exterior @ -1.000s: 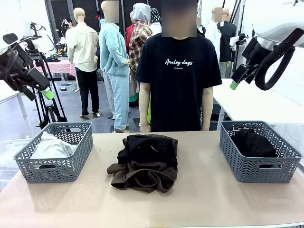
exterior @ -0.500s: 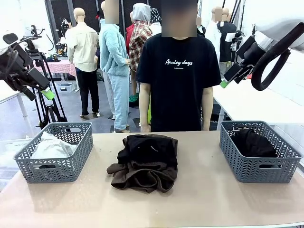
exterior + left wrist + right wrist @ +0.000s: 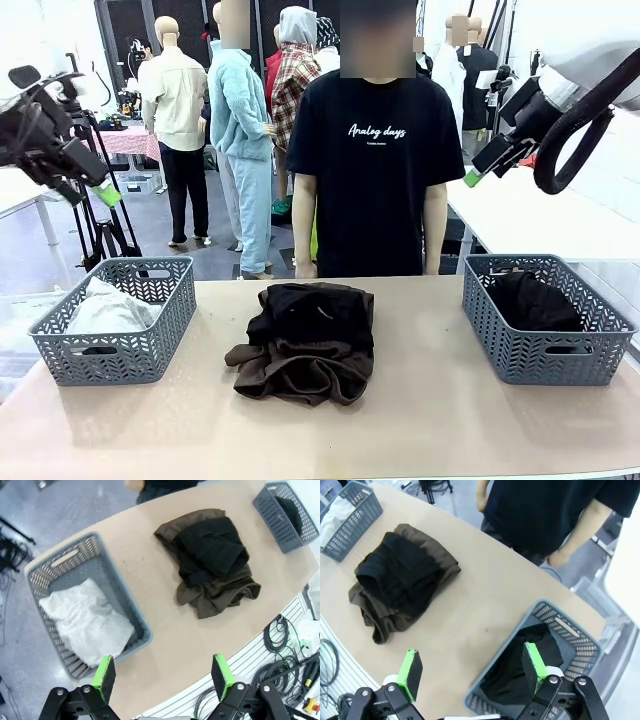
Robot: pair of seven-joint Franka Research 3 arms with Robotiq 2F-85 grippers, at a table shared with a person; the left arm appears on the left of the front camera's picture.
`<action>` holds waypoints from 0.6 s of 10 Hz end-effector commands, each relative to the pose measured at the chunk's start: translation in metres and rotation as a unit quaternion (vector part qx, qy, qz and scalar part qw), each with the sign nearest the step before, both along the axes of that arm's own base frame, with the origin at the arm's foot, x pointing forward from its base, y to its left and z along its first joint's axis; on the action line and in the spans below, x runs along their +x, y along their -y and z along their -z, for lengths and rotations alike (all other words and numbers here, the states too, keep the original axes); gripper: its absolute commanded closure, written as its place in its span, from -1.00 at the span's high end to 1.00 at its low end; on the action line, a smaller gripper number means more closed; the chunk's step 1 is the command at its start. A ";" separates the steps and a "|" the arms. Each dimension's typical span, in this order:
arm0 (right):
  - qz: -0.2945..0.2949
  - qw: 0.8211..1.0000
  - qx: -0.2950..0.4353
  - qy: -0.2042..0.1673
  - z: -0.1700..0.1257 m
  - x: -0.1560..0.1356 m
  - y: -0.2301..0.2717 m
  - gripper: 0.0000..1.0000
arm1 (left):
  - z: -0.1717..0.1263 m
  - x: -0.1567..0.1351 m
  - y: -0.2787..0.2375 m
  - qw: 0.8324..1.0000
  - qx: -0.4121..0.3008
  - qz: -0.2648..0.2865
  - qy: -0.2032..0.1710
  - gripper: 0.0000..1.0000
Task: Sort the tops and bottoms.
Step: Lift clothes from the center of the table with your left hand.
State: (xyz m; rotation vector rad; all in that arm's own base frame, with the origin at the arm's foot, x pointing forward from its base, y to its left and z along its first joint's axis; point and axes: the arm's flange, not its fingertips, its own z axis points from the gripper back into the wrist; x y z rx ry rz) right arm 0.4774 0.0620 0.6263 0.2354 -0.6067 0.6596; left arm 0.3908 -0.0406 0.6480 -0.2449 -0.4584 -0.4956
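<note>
Hovering with my left end effector (image 3: 162,667) and right end effector (image 3: 472,666) both open and empty, I judge the bottoms (image 3: 305,345) heaped on the counter (image 3: 430,420) midway between its side edges soft and floppy, best pinched at a raised fold of the top black piece (image 3: 315,305).

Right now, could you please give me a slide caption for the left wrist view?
Open left end effector overlooks a grey basket holding a pale top, with dark bottoms piled on the table.

Both arms are raised: left gripper (image 3: 88,192) open at the upper left, right gripper (image 3: 485,166) open at the upper right.
</note>
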 end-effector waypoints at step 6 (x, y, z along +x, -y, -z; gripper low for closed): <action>0.010 1.000 -0.007 -0.005 -0.004 0.003 -0.002 1.00 | 0.095 0.076 0.154 0.998 0.000 0.069 -0.009 1.00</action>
